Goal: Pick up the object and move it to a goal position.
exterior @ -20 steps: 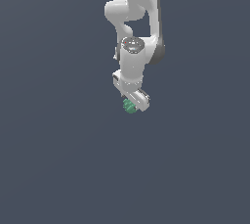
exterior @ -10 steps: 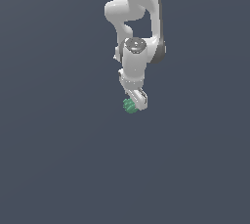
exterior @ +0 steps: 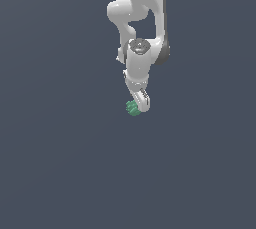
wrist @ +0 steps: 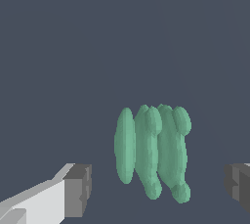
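One green ridged object [wrist: 152,150] sits untouched between the spread claw [wrist: 158,189] pads [wrist: 78,189]; unlabelled.

Only a dark slate-grey background [exterior: 55,173], plain and matte. Fills the exterior view from edge to edge in one even tone, blue-tinged, with barely any change of shade between the exterior view's left and right. Shows as the same flat grey-blue in the wrist view [wrist: 73,42], again across the whole picture. Carries no pattern or texture that can be made out. Cannot be told from either view as floor, tabletop or wall, nor as near or far.
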